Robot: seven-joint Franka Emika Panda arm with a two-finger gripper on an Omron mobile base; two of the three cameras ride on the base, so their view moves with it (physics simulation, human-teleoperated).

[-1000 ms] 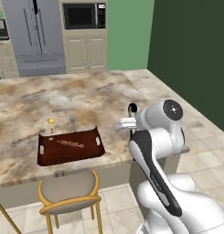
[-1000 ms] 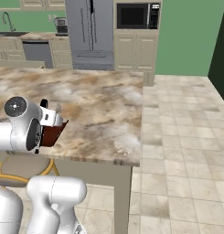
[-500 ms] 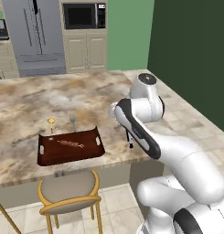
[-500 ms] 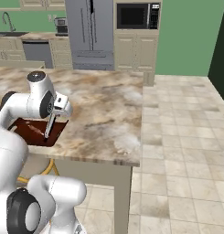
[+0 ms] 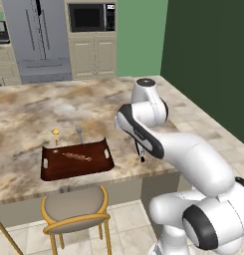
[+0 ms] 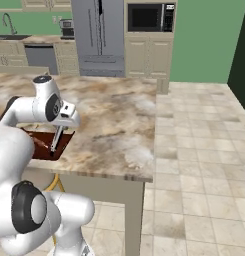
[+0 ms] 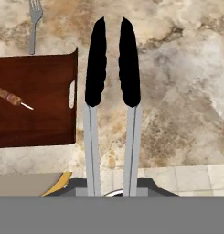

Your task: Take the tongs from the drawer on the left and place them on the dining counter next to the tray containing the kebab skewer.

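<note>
I get flat, even rendered light with no clear source and hardly any glare. Both base views look soft and slightly blurred; the hand view is crisper. Only faint shadow lies beside the tray (image 7: 35,98) on the counter (image 7: 177,91).

tongs (image 7: 112,96): brushed silver metal arms, matt black tips
tray (image 7: 35,103): dark reddish-brown wood, smooth satin finish
dining counter (image 7: 177,91): polished marble-like stone, mottled beige, brown and white
fork (image 7: 34,23): plain silver metal
chair (image 5: 76,211): yellow wooden frame, matt grey seat
</note>
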